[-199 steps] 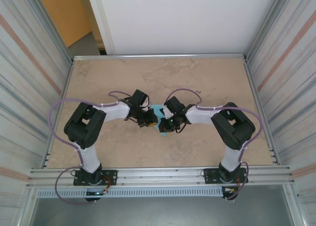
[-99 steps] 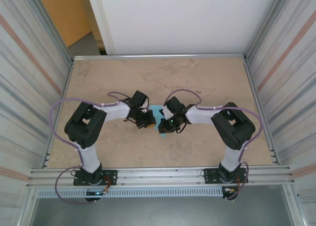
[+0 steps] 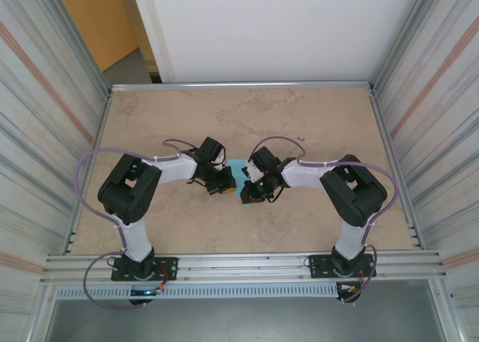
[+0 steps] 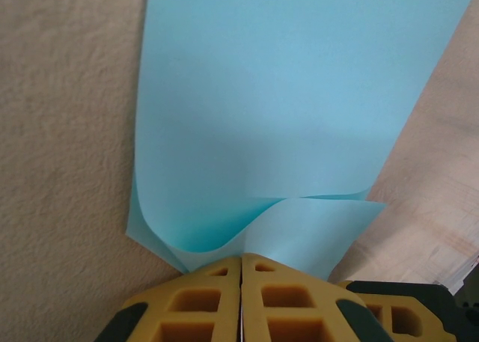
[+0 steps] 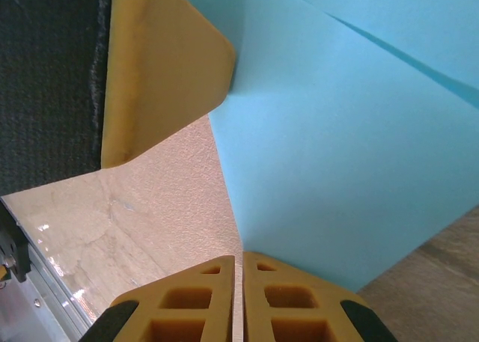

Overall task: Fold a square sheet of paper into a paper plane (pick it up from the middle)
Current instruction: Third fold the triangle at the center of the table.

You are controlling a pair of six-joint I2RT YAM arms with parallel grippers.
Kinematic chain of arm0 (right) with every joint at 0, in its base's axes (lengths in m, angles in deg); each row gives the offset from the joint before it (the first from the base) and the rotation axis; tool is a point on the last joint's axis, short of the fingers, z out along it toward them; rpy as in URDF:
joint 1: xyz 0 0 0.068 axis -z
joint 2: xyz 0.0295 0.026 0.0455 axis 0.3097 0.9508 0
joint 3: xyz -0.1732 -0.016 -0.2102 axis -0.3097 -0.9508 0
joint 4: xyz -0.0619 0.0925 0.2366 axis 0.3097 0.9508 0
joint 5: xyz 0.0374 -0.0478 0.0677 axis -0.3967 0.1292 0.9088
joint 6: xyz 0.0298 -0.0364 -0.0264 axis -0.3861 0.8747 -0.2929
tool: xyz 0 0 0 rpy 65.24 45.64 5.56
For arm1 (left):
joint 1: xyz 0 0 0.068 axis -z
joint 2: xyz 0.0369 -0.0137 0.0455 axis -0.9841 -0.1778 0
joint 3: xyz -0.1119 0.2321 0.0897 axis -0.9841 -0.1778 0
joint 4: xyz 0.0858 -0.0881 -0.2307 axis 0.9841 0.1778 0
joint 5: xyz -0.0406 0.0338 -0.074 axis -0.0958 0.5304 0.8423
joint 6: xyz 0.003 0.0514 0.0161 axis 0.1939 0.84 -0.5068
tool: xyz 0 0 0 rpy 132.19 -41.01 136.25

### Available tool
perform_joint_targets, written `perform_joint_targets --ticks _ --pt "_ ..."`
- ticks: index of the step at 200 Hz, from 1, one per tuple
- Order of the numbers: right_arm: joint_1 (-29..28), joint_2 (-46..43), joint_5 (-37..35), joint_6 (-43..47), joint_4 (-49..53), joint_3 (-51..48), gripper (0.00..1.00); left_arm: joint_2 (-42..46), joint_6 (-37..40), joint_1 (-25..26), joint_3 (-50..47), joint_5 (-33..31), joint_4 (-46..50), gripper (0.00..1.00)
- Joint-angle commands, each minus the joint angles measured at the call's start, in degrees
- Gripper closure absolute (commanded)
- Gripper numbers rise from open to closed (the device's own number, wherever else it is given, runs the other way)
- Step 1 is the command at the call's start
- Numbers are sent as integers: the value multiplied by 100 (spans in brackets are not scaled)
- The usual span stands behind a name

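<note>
left gripper (image 4: 241, 260) pinched shut on edge of square sheet of paper (image 4: 292, 95) | right gripper (image 5: 239, 256) slightly open at another edge | sheet over middle of table (image 3: 314, 117), between both | change: arms barely shifted; left grip settled, fold likely next

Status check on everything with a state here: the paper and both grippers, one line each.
paper sheet: pinched by the left gripper, bent, one layer curling over another at the left pinch.
left gripper: shut on the paper sheet's curled edge.
right gripper: slightly open at a corner of the paper sheet.
</note>
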Motion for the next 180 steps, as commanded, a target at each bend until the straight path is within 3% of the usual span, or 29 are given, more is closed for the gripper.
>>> perform_joint_targets --ticks 1,121,180 --pt "-15 -135 115 182 285 -33 88 -224 -53 -45 -87 -250 272 92" --pt "-27 -684 -28 248 625 -729 88 -260 -28 -81 -82 -228 304 92" --pt "-96 -1105 -286 21 231 -495 87 -206 -26 -84 -55 -186 287 92"
